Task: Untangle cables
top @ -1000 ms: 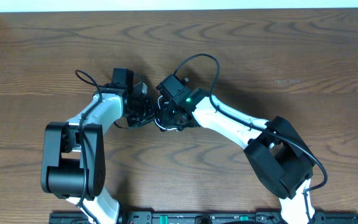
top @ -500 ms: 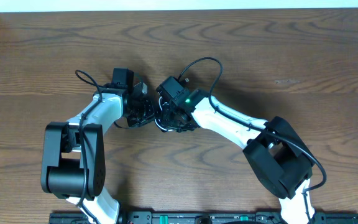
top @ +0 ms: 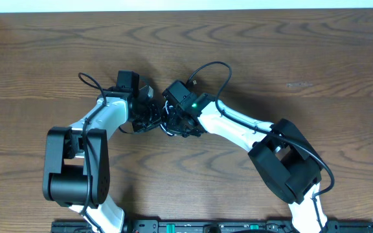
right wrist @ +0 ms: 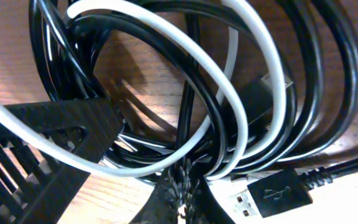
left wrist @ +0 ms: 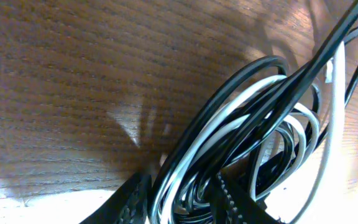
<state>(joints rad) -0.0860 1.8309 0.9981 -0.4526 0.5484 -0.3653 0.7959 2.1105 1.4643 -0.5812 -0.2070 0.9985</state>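
The cables (top: 168,130) lie as one tangled coil between my two grippers at mid-table. In the left wrist view, loops of the black cable (left wrist: 253,70) and the white cable (left wrist: 335,124) run together between my fingers; my left gripper (left wrist: 182,202) is part open around that bundle. In the right wrist view, the white cable (right wrist: 185,57) loops over the black cable (right wrist: 331,74). My right gripper (right wrist: 182,190) is shut, with a black strand running straight into its tips. A black USB plug (right wrist: 275,191) lies just right of the jaws. From overhead, the left gripper (top: 153,118) and right gripper (top: 172,123) almost touch.
The brown wooden table (top: 303,58) stretches out on all sides of the arms. Thick black arm wires (top: 212,65) (top: 86,79) arch above the right wrist and by the left wrist. A black latticed finger (right wrist: 48,146) of the other gripper crosses the right wrist view.
My right gripper has closed its jaws at the coil. The right arm has shifted slightly left. The left arm and its grip have not moved.
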